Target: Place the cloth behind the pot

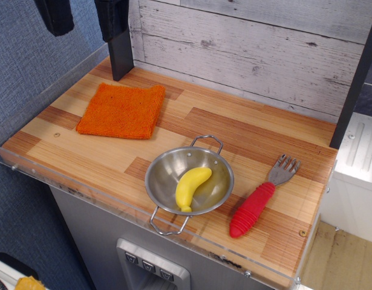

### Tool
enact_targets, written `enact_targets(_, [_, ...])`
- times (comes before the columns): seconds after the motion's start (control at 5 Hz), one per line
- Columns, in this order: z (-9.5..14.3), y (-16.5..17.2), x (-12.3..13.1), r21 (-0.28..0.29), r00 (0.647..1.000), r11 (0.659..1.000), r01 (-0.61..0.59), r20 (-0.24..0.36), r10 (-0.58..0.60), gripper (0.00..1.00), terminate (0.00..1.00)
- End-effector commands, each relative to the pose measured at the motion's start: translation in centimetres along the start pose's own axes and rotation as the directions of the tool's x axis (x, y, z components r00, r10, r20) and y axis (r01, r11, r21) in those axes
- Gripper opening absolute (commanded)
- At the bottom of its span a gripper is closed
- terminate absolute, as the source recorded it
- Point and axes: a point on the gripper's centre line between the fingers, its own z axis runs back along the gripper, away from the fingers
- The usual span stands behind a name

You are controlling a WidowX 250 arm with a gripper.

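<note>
The orange terry cloth [122,110] lies flat and folded at the back left of the wooden counter. The steel pot [189,180] with two wire loop handles sits near the front middle, to the right of and nearer than the cloth, and apart from it. A yellow banana [191,187] lies inside the pot. My gripper [83,15] hangs at the top left edge of the view, above and behind the cloth. Its two black fingers [55,15] stand wide apart with nothing between them. Most of the gripper is cut off by the frame.
A fork with a red ribbed handle [253,208] lies right of the pot. A black post [121,57] stands at the back left by the whitewashed plank wall [246,54]. A clear acrylic rim [83,187] edges the counter front and left.
</note>
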Motion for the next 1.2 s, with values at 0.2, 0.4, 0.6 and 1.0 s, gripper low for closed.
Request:
enact_targets(0.2, [0.0,0.2,0.0,0.006,1.000,1.000,-0.003,-0.010,0.003,1.00,0.00])
enact_targets(0.4, [0.0,0.5,-0.1,-0.011,1.000,1.000,0.001,-0.017,-0.001,1.00,0.00])
enact_targets(0.6, [-0.1,1.6,-0.1,-0.015,1.000,1.000,-0.020,-0.022,0.020,1.00,0.00])
enact_targets(1.0, [-1.7,1.8,1.7,0.038,0.999,0.999,0.014,-0.050,-0.013,1.00,0.00])
